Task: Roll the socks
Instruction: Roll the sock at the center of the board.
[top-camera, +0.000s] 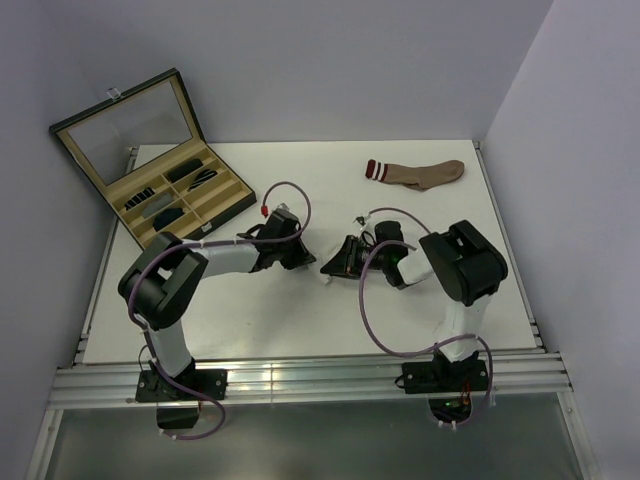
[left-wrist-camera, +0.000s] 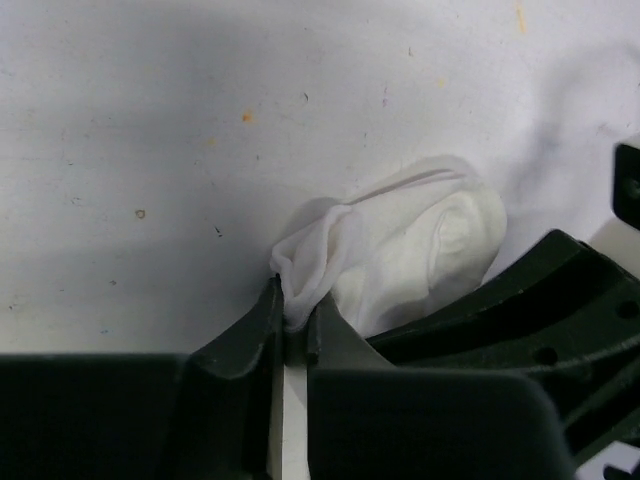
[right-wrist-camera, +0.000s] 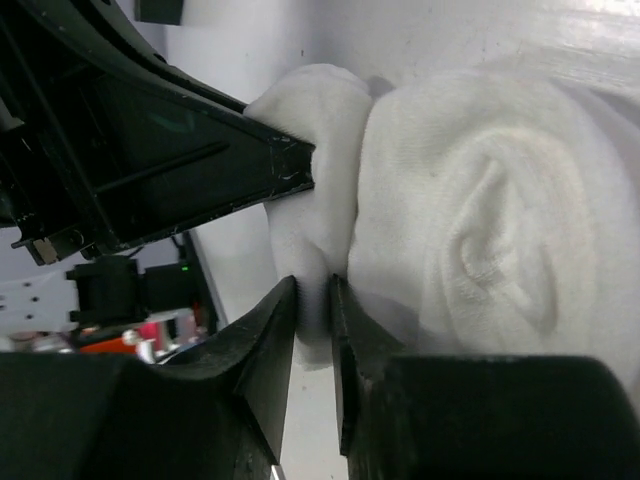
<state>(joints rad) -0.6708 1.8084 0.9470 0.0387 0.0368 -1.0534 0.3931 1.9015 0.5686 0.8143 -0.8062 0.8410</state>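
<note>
A white sock (left-wrist-camera: 420, 250) lies bunched into a compact roll on the white table, between my two grippers. My left gripper (left-wrist-camera: 293, 320) is shut on a thin fold at the roll's left end. In the right wrist view the same sock (right-wrist-camera: 480, 230) fills the right side. There my right gripper (right-wrist-camera: 315, 295) stands with narrow jaws pinching a fold of the sock. In the top view the left gripper (top-camera: 298, 260) and the right gripper (top-camera: 338, 264) meet tip to tip mid-table and hide the sock. A brown sock (top-camera: 415, 173) with a red and white striped cuff lies flat at the far right.
An open display case (top-camera: 185, 195) with dark items in its compartments stands at the table's far left corner, its glass lid raised. The right arm's black finger (left-wrist-camera: 540, 300) crosses the left wrist view close to the sock. Grey walls enclose the table.
</note>
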